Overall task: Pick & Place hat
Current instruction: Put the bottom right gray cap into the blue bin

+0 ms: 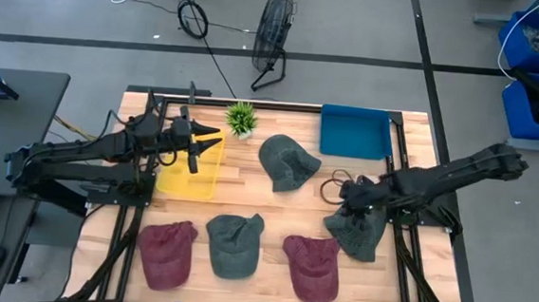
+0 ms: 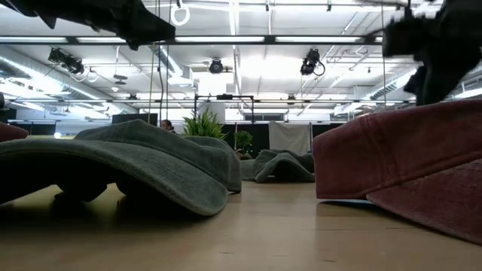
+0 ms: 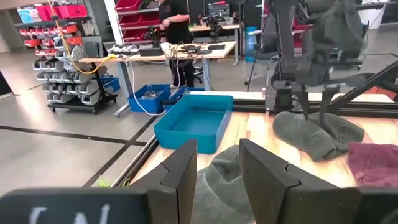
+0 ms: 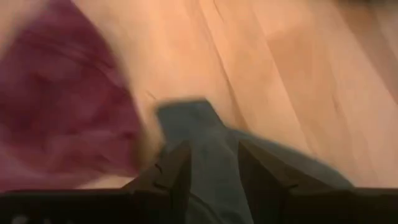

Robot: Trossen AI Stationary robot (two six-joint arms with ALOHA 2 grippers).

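My right gripper (image 1: pixel 346 206) is at the table's right side, part open above a dark green hat (image 1: pixel 361 234). The same hat shows in the left wrist view (image 3: pixel 314 134), below the right arm. My left gripper (image 1: pixel 206 140) is open and empty above a yellow tray (image 1: pixel 190 176) at the far left; its fingers stand apart in its wrist view (image 3: pixel 217 158). A second green hat (image 1: pixel 286 162) lies mid-table. A third green hat (image 1: pixel 234 244) and two maroon hats (image 1: pixel 167 251) (image 1: pixel 312 265) lie along the near edge. My right gripper holds nothing yet, its two fingers apart over the dark green hat, coming from above and pointing down. The hat lies on the table below the fingers.
A blue bin (image 1: pixel 355 130) stands at the far right and a small green plant (image 1: pixel 241 119) at the far middle. A dark cord loop (image 1: pixel 332 186) lies beside my right gripper. The maroon hat (image 4: pixel 62 112) lies close beside the dark green hat. Bare wood shows mid-table.
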